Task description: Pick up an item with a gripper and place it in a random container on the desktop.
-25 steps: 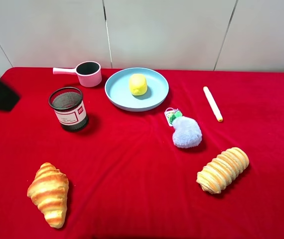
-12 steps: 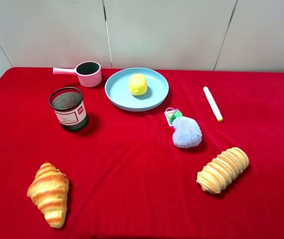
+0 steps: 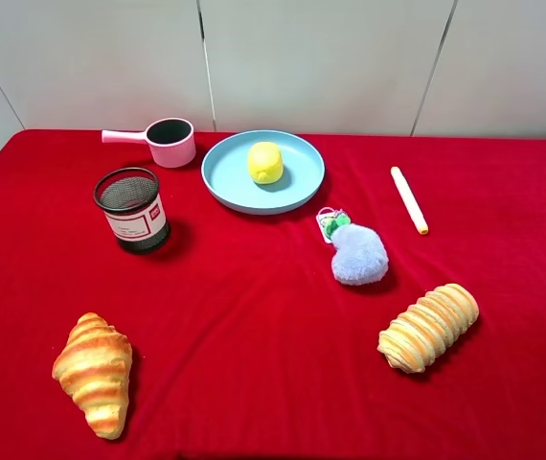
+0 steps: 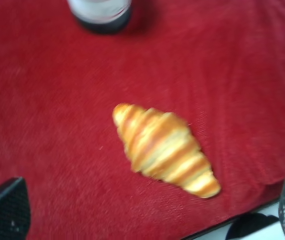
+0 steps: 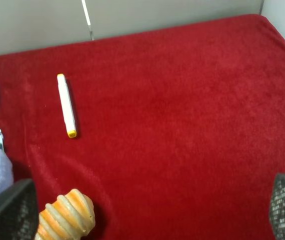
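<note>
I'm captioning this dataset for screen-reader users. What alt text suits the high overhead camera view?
A yellow lemon sits in a light-blue plate on a red tablecloth. Around it lie a pink cup, black mesh cup, marker, blue pompom and two croissants. No gripper shows.

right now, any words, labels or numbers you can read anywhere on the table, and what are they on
None can be read.
black mesh cup: a white label with a red band, its print too small to read here and blurred in the left wrist view.
blue pompom: a small green and white tag, too small to read.
white marker: no readable print.
</note>
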`<action>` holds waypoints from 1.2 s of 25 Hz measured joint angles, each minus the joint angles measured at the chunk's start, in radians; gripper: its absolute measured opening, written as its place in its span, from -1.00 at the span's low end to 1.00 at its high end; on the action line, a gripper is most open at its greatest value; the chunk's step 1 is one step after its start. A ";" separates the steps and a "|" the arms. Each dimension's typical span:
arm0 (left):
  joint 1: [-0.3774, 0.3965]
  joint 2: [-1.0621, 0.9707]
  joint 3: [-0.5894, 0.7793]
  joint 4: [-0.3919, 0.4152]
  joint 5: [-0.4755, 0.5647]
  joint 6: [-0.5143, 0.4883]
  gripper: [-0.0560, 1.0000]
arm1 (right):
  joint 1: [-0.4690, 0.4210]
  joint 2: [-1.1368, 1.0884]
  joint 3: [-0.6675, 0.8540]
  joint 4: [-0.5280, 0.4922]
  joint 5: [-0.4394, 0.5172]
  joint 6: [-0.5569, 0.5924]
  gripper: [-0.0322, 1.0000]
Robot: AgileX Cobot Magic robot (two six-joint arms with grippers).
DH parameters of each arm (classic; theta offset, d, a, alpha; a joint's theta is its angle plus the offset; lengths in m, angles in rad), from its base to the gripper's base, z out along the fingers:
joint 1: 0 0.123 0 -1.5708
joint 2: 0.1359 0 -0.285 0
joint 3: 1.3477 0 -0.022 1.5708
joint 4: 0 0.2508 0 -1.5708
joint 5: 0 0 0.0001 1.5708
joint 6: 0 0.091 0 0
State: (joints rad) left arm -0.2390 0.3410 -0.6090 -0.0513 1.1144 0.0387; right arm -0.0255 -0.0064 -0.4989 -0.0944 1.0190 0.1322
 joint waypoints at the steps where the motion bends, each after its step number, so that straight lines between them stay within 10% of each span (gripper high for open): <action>1: 0.027 -0.017 0.024 0.000 -0.006 0.000 0.99 | 0.000 0.000 0.000 0.000 0.000 0.000 0.40; 10: 0.211 -0.187 0.117 0.000 -0.047 0.000 0.99 | 0.000 0.000 0.000 0.000 0.000 0.000 0.40; 30: 0.222 -0.346 0.118 0.000 -0.060 0.002 0.99 | 0.000 0.000 0.000 0.000 0.000 0.000 0.40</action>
State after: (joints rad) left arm -0.0166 -0.0048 -0.4915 -0.0513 1.0545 0.0405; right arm -0.0255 -0.0064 -0.4989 -0.0944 1.0190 0.1322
